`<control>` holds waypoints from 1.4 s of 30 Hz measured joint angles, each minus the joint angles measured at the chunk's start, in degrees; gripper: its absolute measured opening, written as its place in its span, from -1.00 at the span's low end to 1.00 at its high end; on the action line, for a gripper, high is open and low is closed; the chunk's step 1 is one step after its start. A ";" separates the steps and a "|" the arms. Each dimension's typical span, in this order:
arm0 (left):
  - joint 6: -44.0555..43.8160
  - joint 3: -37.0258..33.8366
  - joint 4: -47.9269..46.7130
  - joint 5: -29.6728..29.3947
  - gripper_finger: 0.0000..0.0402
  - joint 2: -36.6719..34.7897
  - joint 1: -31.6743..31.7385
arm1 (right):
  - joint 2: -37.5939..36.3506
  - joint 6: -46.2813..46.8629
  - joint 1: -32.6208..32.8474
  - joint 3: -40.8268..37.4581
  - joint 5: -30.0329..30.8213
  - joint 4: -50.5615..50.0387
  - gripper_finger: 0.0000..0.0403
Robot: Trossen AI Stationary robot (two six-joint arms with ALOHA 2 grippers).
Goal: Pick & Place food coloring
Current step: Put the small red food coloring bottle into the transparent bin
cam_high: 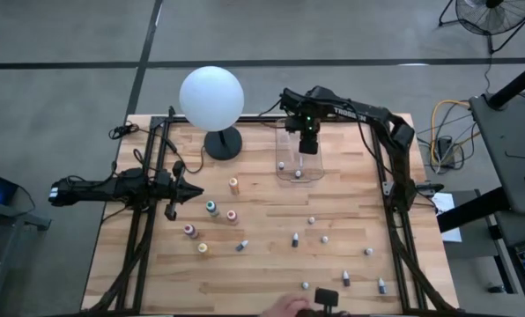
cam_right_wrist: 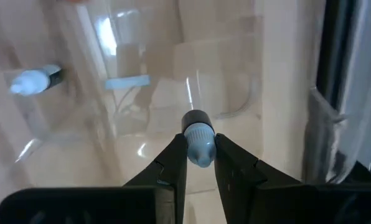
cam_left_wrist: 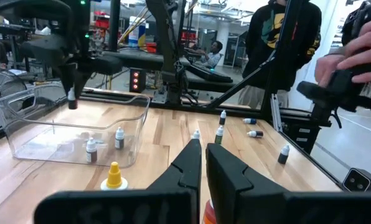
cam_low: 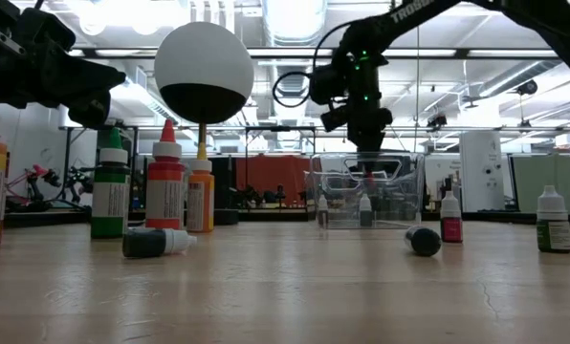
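Note:
Food coloring bottles stand or lie scattered over the wooden table: larger ones, orange (cam_high: 234,185), teal (cam_high: 211,209) and pink (cam_high: 232,216), and small dark-and-white ones such as (cam_high: 295,239). Two small bottles (cam_left_wrist: 91,149) (cam_left_wrist: 119,138) stand on the floor of the clear bin (cam_high: 299,158). My right gripper (cam_high: 308,145) hangs over the bin, shut on one small bottle (cam_right_wrist: 198,140). My left gripper (cam_high: 192,189) waits shut, level above the table's left part, left of the colored bottles. My right gripper pinches the small bottle by its white cap end (cam_right_wrist: 200,149) between its two fingers, coming from above and pointing down. The bottle hangs upright below the fingertips, dark body (cam_left_wrist: 71,102) downward, lifted clear inside the bin's open top.
The white globe lamp (cam_high: 211,97) stands on its dark base (cam_high: 223,143) left of the bin. A person's hand (cam_high: 289,306) holds a dark device (cam_high: 326,299) at the table's near edge. Small bottles (cam_high: 346,278) dot the near right part.

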 joint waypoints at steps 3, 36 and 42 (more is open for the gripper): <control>-0.01 -0.01 0.00 0.00 -1.00 0.00 -0.01 | 0.34 0.01 -1.13 -0.02 -0.18 1.38 -0.71; -0.01 -0.01 0.00 0.00 -1.00 0.00 0.00 | 3.75 3.31 4.13 -2.56 -5.77 7.35 -0.71; -0.01 -0.01 -0.01 0.00 -1.00 0.00 0.00 | 3.72 3.57 4.12 -5.32 -5.77 8.53 -0.71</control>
